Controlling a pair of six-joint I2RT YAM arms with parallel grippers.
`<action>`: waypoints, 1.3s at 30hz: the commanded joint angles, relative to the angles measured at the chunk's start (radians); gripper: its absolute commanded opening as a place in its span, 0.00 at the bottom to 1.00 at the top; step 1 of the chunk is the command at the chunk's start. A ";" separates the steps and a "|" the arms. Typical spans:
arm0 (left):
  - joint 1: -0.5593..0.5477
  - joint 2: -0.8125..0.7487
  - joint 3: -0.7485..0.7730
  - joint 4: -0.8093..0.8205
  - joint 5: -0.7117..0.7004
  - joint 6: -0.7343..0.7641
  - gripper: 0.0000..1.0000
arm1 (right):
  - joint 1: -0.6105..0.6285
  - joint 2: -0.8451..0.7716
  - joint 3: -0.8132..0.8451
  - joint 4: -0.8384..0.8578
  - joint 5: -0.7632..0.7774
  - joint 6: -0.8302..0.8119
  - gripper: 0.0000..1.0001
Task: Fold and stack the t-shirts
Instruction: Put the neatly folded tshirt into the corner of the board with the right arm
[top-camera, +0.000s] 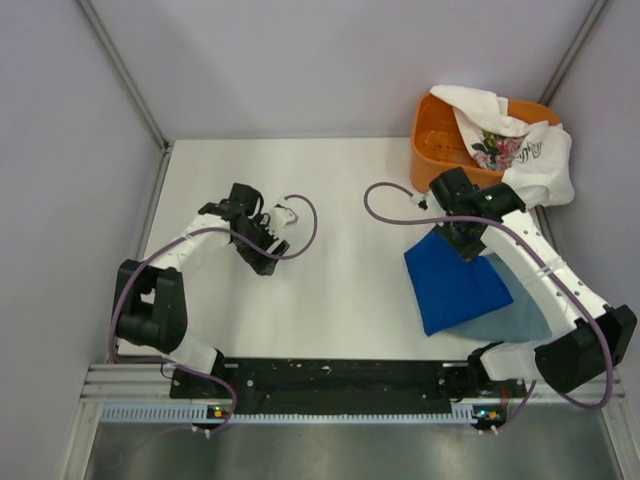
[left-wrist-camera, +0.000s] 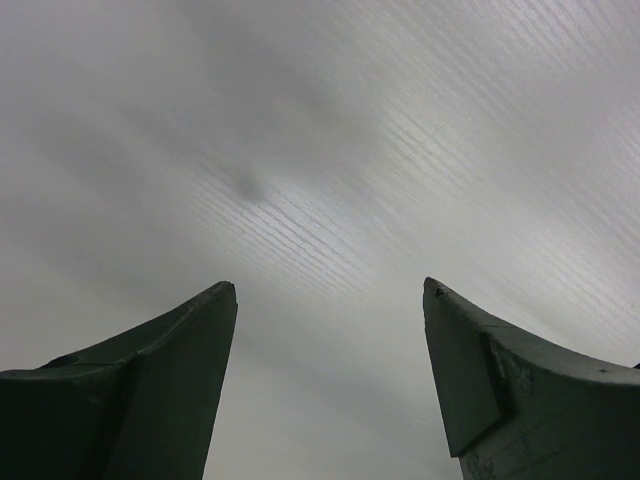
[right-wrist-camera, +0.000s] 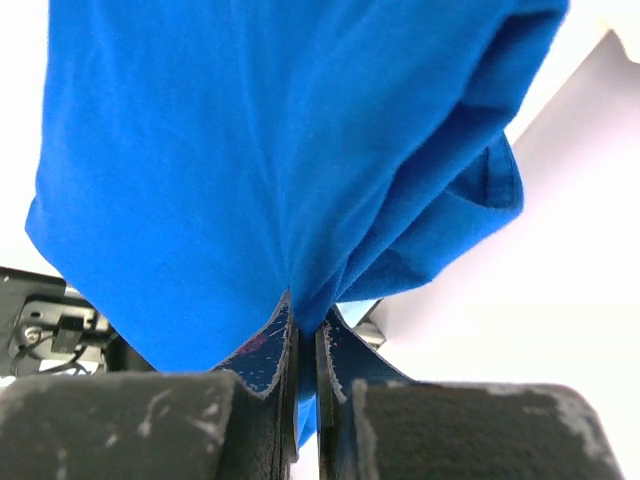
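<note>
Our left gripper (left-wrist-camera: 330, 290) hangs open over the table (top-camera: 340, 300), holding nothing. Our right gripper (right-wrist-camera: 305, 320) pinches the folded royal-blue t-shirt (top-camera: 455, 285), which lies partly over the grey-blue t-shirt (top-camera: 520, 320) — seemingly folded too. The white floral t-shirt (top-camera: 520, 150) drapes over the orange basket (top-camera: 430, 140) — not yet folded or stacked.

Your right pincer (top-camera: 466, 243) sits at the far edge of the folded t-shirt (top-camera: 455, 285), with the cloth pinched between its fingers. From the pincer, that t-shirt spreads back toward the arm bases. It lies on a second t-shirt (top-camera: 522, 318), which shows past it to the pincer's right and nearer side. Just behind the pincer stands the basket (top-camera: 428, 145), with a third t-shirt (top-camera: 535, 160) draped in it and over its right rim. Well to the left, your left pincer (top-camera: 266, 256) hovers over the counter (top-camera: 340, 200).
</note>
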 joint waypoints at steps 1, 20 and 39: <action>0.005 0.008 0.040 0.032 0.017 0.002 0.79 | -0.018 -0.054 0.076 -0.217 0.099 0.005 0.00; 0.007 0.036 0.044 0.059 0.031 0.006 0.79 | -0.062 -0.142 -0.058 -0.164 0.183 -0.107 0.00; 0.007 0.031 0.055 0.095 0.148 -0.003 0.79 | -0.321 -0.194 -0.447 0.373 0.369 -0.473 0.00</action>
